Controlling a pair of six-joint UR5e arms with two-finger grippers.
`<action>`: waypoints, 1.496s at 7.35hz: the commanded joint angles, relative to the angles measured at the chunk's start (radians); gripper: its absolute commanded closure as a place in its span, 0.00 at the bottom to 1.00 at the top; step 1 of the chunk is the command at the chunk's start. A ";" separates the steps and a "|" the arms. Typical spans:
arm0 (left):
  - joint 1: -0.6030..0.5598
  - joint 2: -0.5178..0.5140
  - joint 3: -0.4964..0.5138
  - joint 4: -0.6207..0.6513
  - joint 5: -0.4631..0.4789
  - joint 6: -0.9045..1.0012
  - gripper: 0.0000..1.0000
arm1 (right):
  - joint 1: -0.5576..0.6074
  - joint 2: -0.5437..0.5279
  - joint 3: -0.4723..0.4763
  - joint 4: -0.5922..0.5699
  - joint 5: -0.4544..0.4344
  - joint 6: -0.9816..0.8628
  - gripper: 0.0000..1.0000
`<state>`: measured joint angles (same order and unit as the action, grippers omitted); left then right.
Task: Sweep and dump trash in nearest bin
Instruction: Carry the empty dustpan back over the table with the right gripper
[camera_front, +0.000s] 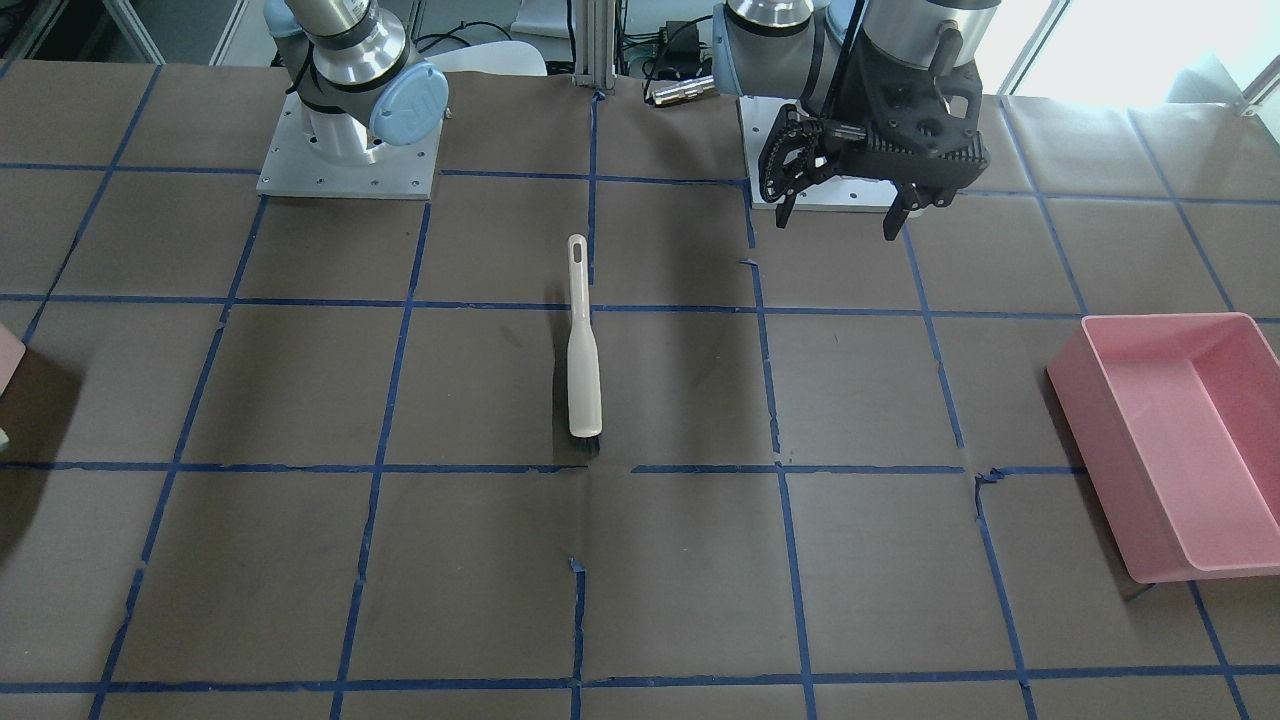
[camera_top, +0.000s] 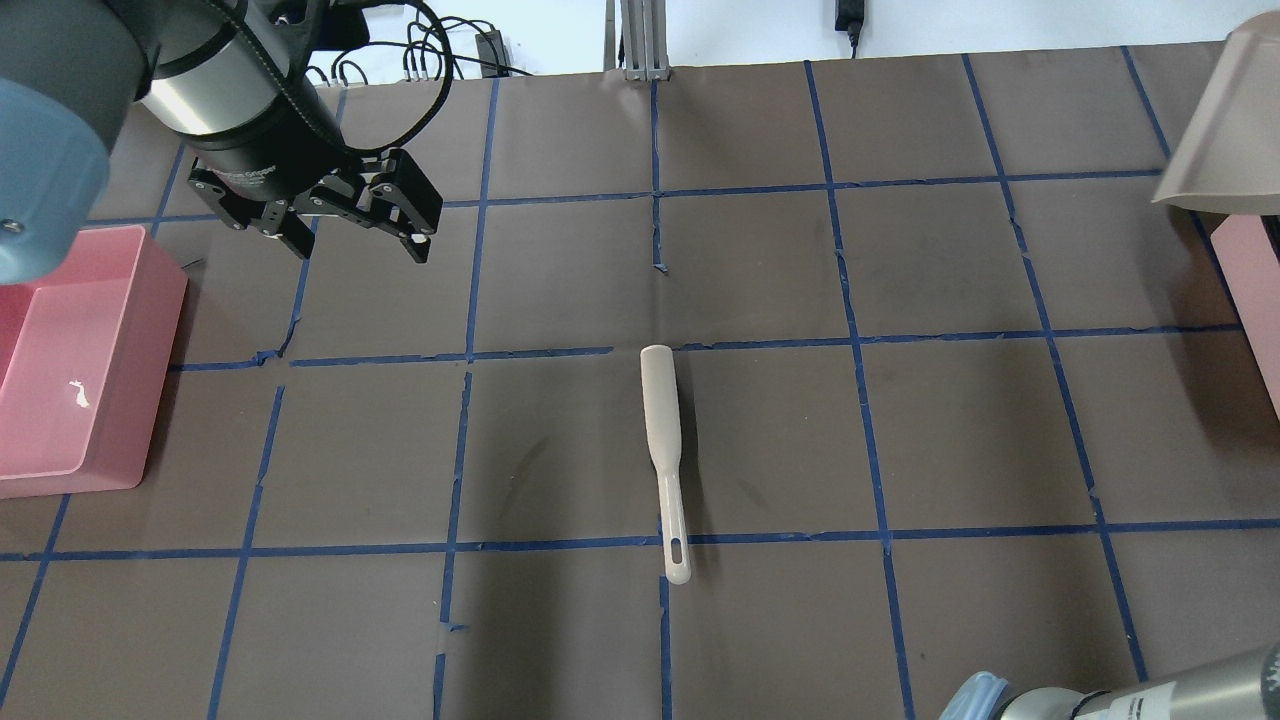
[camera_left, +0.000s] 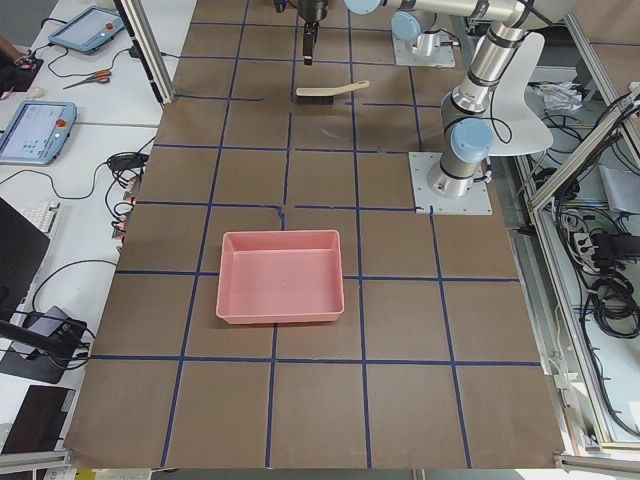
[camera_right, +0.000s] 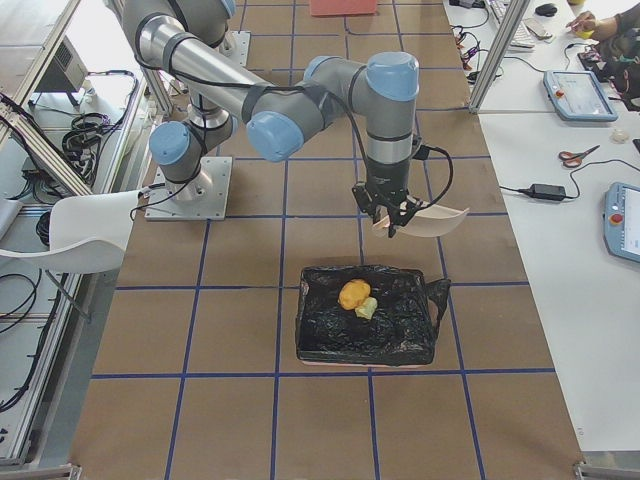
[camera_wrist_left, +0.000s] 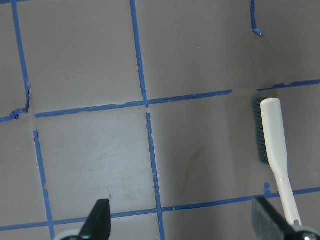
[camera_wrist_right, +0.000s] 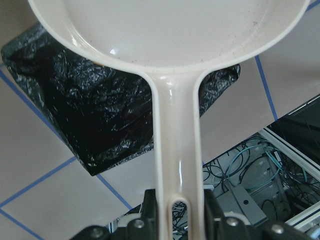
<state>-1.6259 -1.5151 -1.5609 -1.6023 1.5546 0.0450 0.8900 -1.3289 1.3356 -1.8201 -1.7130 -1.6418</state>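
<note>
Nearest in the right side view, at lower centre, the bin (camera_right: 318, 340) sits lined with a crumpled black bag, and the trash (camera_right: 355, 297) already lies inside it. An orange lump and a paler piece beside it are plain; a third piece may be tucked against them, but the view is too coarse to say.

Just behind the bin, mid-frame, the right gripper (camera_right: 391, 221) is clamped on the handle of the cream dustpan (camera_right: 440, 220), which hangs above the bin's far edge. The wrist view shows the pan bare but for a few specks, so the dump looks done.

The first risk is the liner. Its loose folds rise around the rim, and a pan lip drawn low across them could snag the bag and tip or drag the bin, spilling the pieces. The grip is on a slim handle only, so a quick swing could make the pan pivot between the fingers.

Farther off, in the centre of the front-facing view, the brush (camera_front: 583, 360) lies flat on the table (camera_front: 300, 560). Set down carelessly, the pan could land on it.

At that view's upper right the left gripper (camera_front: 838, 222) hovers spread wide and empty, well apart from the brush. The large pink tub (camera_front: 1165, 320) at the right edge is not the nearest bin.
</note>
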 joint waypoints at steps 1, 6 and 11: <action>0.003 0.010 0.001 -0.010 0.002 -0.002 0.00 | 0.145 -0.001 0.066 -0.001 0.010 0.254 0.95; 0.004 0.010 -0.001 -0.010 0.001 -0.001 0.00 | 0.432 0.007 0.135 -0.007 0.012 0.803 0.94; 0.004 0.010 0.001 -0.008 -0.002 0.000 0.00 | 0.745 0.068 0.160 -0.044 0.009 1.346 0.94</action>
<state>-1.6215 -1.5048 -1.5601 -1.6109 1.5538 0.0441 1.5565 -1.2747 1.4948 -1.8581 -1.7053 -0.4278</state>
